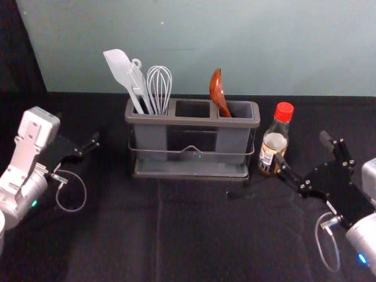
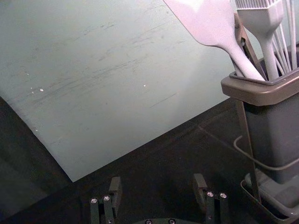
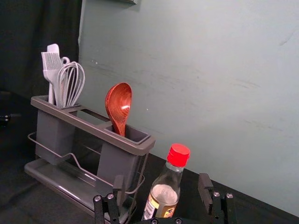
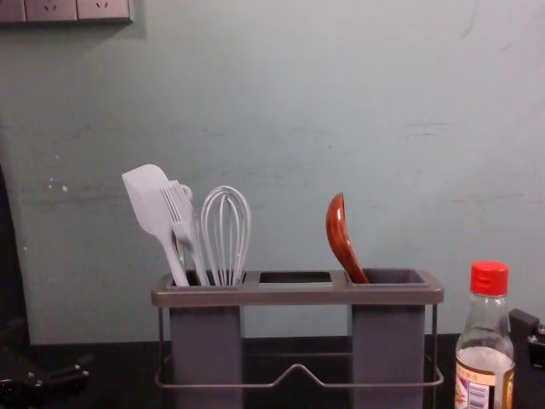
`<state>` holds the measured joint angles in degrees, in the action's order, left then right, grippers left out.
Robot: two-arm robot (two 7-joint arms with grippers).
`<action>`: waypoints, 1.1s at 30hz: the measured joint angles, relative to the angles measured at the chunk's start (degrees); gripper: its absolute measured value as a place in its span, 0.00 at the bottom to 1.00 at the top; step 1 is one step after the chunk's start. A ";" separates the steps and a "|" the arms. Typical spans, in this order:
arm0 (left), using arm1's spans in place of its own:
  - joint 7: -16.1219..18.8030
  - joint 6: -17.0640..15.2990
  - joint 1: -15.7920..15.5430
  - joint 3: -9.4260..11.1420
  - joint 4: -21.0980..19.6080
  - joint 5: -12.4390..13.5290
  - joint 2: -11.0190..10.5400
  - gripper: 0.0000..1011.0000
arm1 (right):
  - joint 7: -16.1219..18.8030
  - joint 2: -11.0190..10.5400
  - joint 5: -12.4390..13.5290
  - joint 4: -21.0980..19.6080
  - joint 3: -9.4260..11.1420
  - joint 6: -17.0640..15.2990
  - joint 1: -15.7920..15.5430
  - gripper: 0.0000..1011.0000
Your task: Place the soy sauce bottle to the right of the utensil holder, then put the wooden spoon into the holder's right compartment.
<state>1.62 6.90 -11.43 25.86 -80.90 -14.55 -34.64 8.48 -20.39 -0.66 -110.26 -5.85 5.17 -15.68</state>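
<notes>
- The clear glass soy sauce bottle with a red cap and a paper label [image 1: 274, 144] stands upright on the table, just to the right of the utensil holder, with a narrow gap between them
- The glossy reddish-brown wooden spoon [image 1: 218, 93] is in the holder's right compartment, bowl up, its upper part leaning left
- The grey plastic utensil holder with a wire rail [image 1: 194, 121] stands upright
- The right gripper [image 1: 302, 148] is beside the bottle on its right, fingers spread with nothing pinched; its wrist view shows the bottle between the two fingers, but whether one touches it I cannot tell
- In the holder's left compartment are a white spatula [image 1: 118, 69], a white brush [image 4: 180, 213] and a white wire whisk [image 1: 159, 88]
- The left gripper [image 1: 87, 147] hangs to the left of the holder, well apart from it, its fingers spread around nothing
- Black cloth [image 1: 135, 235] covers the table, and a pale grey-green wall [image 1: 247, 47] rises behind
</notes>
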 joint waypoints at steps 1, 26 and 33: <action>0.00 0.00 0.00 0.00 0.00 0.00 0.00 0.99 | 0.00 0.00 0.00 0.00 -0.01 -0.01 0.00 0.99; 0.00 0.00 0.00 0.00 0.00 0.00 0.00 0.99 | 0.10 -0.10 0.09 0.01 -0.09 -0.04 0.09 0.99; 0.00 0.00 0.00 0.00 0.00 0.00 0.00 0.99 | 0.10 -0.10 0.09 0.00 -0.09 -0.04 0.09 0.99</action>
<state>1.62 6.91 -11.43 25.86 -80.90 -14.55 -34.64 8.58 -20.50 -0.57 -110.26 -5.95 5.13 -15.59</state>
